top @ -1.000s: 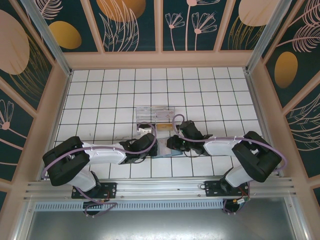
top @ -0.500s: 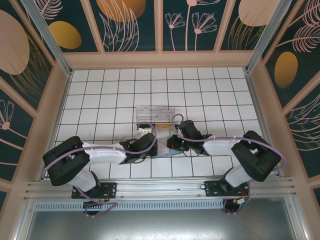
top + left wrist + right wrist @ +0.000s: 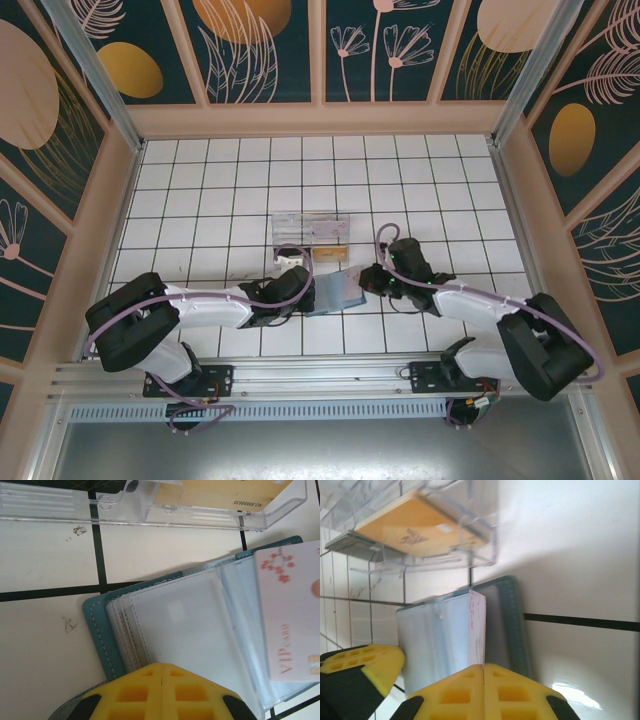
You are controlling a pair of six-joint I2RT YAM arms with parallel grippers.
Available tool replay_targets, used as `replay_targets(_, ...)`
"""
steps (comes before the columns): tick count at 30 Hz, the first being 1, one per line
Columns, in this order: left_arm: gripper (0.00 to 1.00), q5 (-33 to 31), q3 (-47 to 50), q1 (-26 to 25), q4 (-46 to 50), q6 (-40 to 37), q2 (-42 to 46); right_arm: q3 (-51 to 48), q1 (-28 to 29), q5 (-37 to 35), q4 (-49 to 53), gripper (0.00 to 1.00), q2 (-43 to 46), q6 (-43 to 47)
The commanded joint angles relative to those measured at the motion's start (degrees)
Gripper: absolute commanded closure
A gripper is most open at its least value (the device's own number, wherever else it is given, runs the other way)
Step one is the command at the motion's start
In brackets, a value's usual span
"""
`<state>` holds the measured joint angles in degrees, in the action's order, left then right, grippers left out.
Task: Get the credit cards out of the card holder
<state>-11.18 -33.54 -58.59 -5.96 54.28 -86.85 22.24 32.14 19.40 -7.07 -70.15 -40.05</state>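
Observation:
The card holder (image 3: 335, 293) lies open on the tiles, teal outside (image 3: 96, 628) with clear sleeves inside. My left gripper (image 3: 163, 665) is shut, its yellow tips resting on the sleeves near the holder's left edge. My right gripper (image 3: 483, 666) is shut on a white credit card with pink print (image 3: 478, 627), seen edge-on and standing up from the sleeves (image 3: 435, 640). In the left wrist view that same card (image 3: 292, 615) reads "VIP card" and sticks out over the holder's right side. From above, the right gripper (image 3: 368, 279) sits at the holder's right edge and the left gripper (image 3: 300, 291) at its left edge.
A clear plastic compartment box (image 3: 310, 230) stands just behind the holder, with an orange-gold card (image 3: 415, 527) lying in it. The box's front wall (image 3: 150, 510) is close to the holder's far edge. The left finger (image 3: 362, 667) shows beside the sleeves.
The right gripper has closed on the card and the right arm has drawn back to the right, pulling the card partly out of the sleeves. The left gripper has held still.

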Motion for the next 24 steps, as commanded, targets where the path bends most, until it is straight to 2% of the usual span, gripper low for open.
replay_targets(1, 1.0, -0.4, 0.1, 0.0, 4.5, -0.7, -0.5, -1.9, -3.5, -0.8, 5.9, 1.0, 5.5, 3.2)
replay_targets(7, 1.0, -1.0, -1.6, 0.0, 5.1, -2.8, 2.6, 1.6, -4.1, -1.5, 11.5, 1.0, 15.3, 7.4)
replay_targets(8, 0.94, -1.1, -1.9, 0.0, 5.0, -3.1, 3.5, 2.6, -4.1, -1.9, 12.4, 1.0, 16.2, 8.4)
replay_targets(11, 0.67, -1.3, -2.4, 0.0, 4.1, -4.1, 6.8, 6.2, -3.7, -3.2, 15.2, 1.0, 17.0, 11.5)
replay_targets(13, 0.55, -2.1, -2.5, 0.0, 4.0, -4.3, 9.4, 8.4, -2.9, -4.5, 16.2, 1.0, 16.9, 13.5)
replay_targets(15, 0.27, -3.9, -1.9, 0.0, 4.0, -4.3, 13.1, 10.7, -1.2, -6.8, 16.5, 1.0, 16.3, 15.1)
replay_targets(17, 0.06, -6.1, -0.9, 0.0, 4.2, -4.3, 16.9, 12.4, 0.9, -8.9, 15.8, 1.0, 15.8, 16.4)
replay_targets(18, 0.02, -7.4, -0.3, -0.1, 4.3, -4.4, 18.7, 13.3, 2.1, -10.1, 15.4, 1.0, 15.4, 17.1)
replay_targets(21, 0.01, -12.1, 2.3, 0.0, 4.5, -4.5, 24.7, 16.8, 7.7, -16.5, 14.6, 1.0, 13.0, 22.1)
replay_targets(24, 0.01, -16.7, 6.0, 0.0, 3.7, -4.8, 31.6, 19.3, 12.7, -19.9, 12.6, 1.0, 9.9, 32.2)
